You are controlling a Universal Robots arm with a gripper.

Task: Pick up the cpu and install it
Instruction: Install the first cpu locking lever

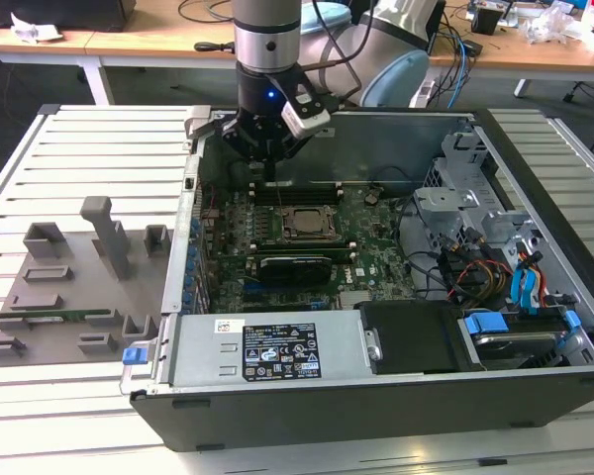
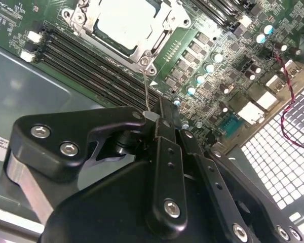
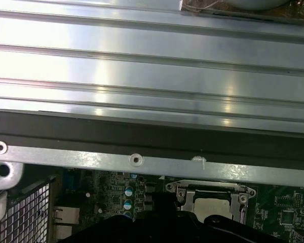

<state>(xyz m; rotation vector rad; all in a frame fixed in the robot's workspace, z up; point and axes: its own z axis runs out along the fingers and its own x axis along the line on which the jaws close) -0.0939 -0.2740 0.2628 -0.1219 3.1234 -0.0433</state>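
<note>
So in the exterior view the arm's gripper (image 1: pixel 268 148) hangs inside the open computer case (image 1: pixel 376 396), over the back edge of the motherboard (image 1: pixel 307 267) and just behind the socket frame (image 1: pixel 304 225), toward the case's far wall. The socket sits mid-board with something pale in the middle, and the long black expansion card (image 1: pixel 295 265) lies just in front of it. Off to the exterior view's left of the case there's a grey parts tray (image 1: pixel 69 297) on the slatted table (image 1: pixel 99 148). In the second wrist view the cpu (image 2: pixel 124 21) is clearly sitting in the socket frame (image 2: pixel 142 48) already, silvery top plate showing inside the metal rim, and a thin wire lever (image 2: pixel 146 91) stands up beside the frame's corner. The gripper (image 2: pixel 157 126) is right by that lever, fingers pinched together with nothing chunky between them; whether they actually grip the lever I can't tell. In the first wrist view the cpu (image 3: pixel 209 206) peeks out in its frame (image 3: pixel 210 191) just inside the case's rail (image 3: pixel 136 161). My read: chip's placed, latching looks like what's left.
</note>
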